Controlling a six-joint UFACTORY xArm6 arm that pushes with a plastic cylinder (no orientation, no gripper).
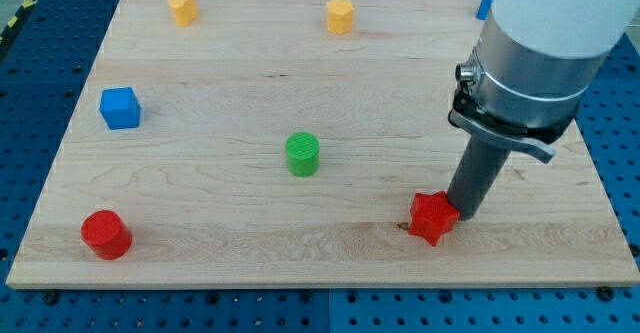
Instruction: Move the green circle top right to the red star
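The green circle (302,154) stands near the middle of the wooden board. The red star (433,217) lies to its lower right, near the board's bottom edge. My tip (462,213) is down on the board right against the red star's right side, far to the right of the green circle. The rod rises from there to the arm's grey and white body at the view's top right.
A red cylinder (105,234) sits at the bottom left, a blue cube (119,108) at the left, two yellow blocks (182,7) (340,16) along the top edge. A blue block (485,6) at the top right is mostly hidden by the arm.
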